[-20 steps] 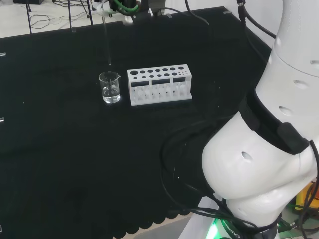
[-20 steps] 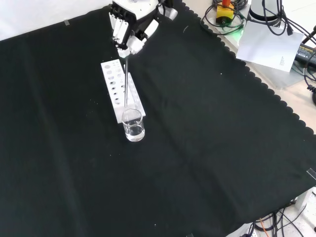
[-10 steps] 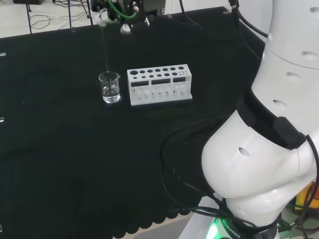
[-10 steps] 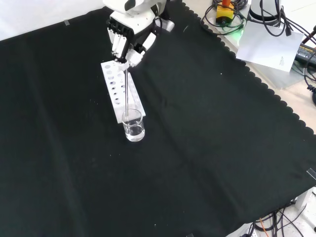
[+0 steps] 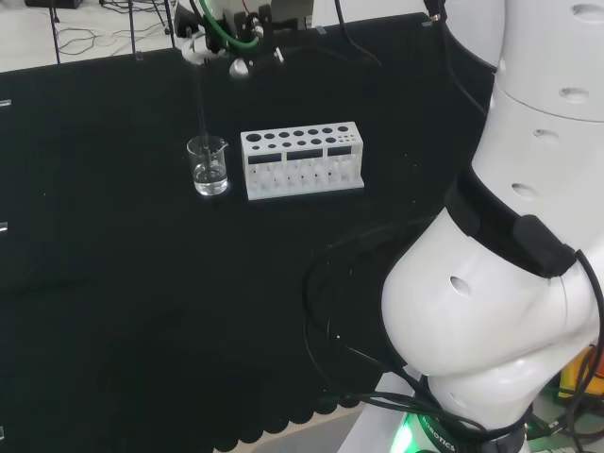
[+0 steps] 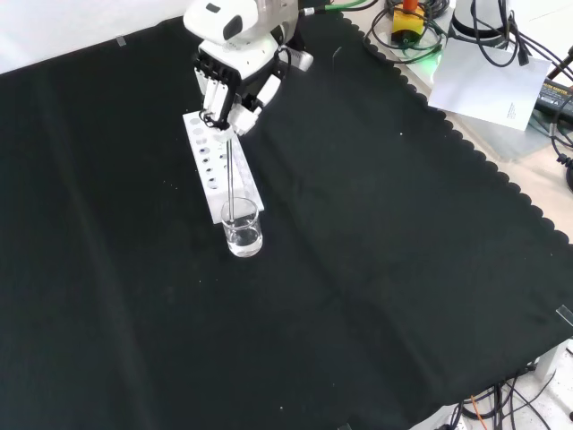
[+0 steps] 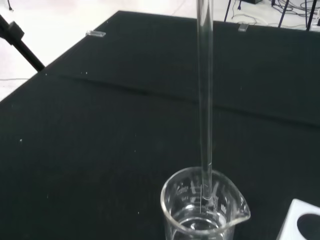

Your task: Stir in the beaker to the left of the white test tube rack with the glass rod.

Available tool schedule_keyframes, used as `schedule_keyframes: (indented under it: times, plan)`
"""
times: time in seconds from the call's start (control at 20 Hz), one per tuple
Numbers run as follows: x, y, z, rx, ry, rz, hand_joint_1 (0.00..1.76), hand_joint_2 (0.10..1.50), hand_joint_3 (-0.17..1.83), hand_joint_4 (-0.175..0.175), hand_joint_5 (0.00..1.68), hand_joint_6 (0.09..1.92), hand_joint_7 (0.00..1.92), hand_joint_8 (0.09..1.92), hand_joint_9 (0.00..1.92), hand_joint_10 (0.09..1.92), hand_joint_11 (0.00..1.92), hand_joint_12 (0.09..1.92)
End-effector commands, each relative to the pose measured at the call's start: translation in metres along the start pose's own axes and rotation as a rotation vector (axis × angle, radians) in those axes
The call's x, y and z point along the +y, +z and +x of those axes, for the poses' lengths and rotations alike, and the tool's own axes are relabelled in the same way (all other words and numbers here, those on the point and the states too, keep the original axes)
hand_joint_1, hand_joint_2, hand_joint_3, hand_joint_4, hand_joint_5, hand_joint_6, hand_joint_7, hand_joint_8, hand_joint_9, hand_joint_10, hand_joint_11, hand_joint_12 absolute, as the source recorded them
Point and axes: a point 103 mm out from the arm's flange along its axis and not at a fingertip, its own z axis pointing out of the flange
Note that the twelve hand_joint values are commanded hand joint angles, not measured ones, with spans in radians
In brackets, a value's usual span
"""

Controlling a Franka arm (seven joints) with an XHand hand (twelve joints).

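A small clear beaker (image 5: 209, 165) (image 6: 243, 227) (image 7: 202, 210) with some clear liquid stands on the black cloth, just left of the white test tube rack (image 5: 302, 160) (image 6: 219, 168) in the head view. The hand (image 6: 228, 85) (image 5: 222, 38) is above them, its fingers curled round the top of a thin glass rod (image 6: 230, 175) (image 5: 201, 104) (image 7: 204, 95). The rod hangs nearly upright and its lower end is inside the beaker's mouth, just above or at the liquid.
The arm's large white links (image 5: 510, 245) take up the right of the head view. Cables, a sheet of paper (image 6: 488, 72) and devices lie beyond the cloth's scalloped edge at the front view's top right. Bare black cloth (image 6: 376, 269) surrounds the beaker and rack.
The hand has come down with the rod; the rod's tip, above the beaker a second ago, is now inside its mouth.
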Motion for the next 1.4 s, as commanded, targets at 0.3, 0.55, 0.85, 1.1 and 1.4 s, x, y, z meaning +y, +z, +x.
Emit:
schedule_keyframes:
  times: [0.3, 0.55, 0.85, 1.1, 1.4]
  plan:
    - [0.001, 0.037, 0.0, 0.036, 0.007, 0.053, 1.3, 1.13, -0.17, -0.175, 1.08, 0.62, 1.18, 1.01, 1.62, 0.9, 1.64, 0.79]
    - [0.009, 0.045, 0.005, 0.044, 0.004, 0.067, 1.3, 1.13, -0.17, -0.175, 1.08, 0.61, 1.18, 1.01, 1.62, 0.9, 1.64, 0.79]
    - [0.014, 0.043, 0.006, 0.066, 0.001, 0.065, 1.3, 1.13, -0.17, -0.175, 1.08, 0.61, 1.18, 1.01, 1.62, 0.9, 1.64, 0.79]
    - [0.02, 0.048, -0.007, 0.07, 0.023, 0.071, 1.3, 1.13, -0.17, -0.175, 1.08, 0.61, 1.18, 1.01, 1.62, 0.9, 1.64, 0.78]
    - [0.013, 0.047, -0.024, 0.078, 0.064, 0.082, 1.3, 1.13, -0.17, -0.175, 1.08, 0.61, 1.18, 1.0, 1.62, 0.89, 1.64, 0.78]
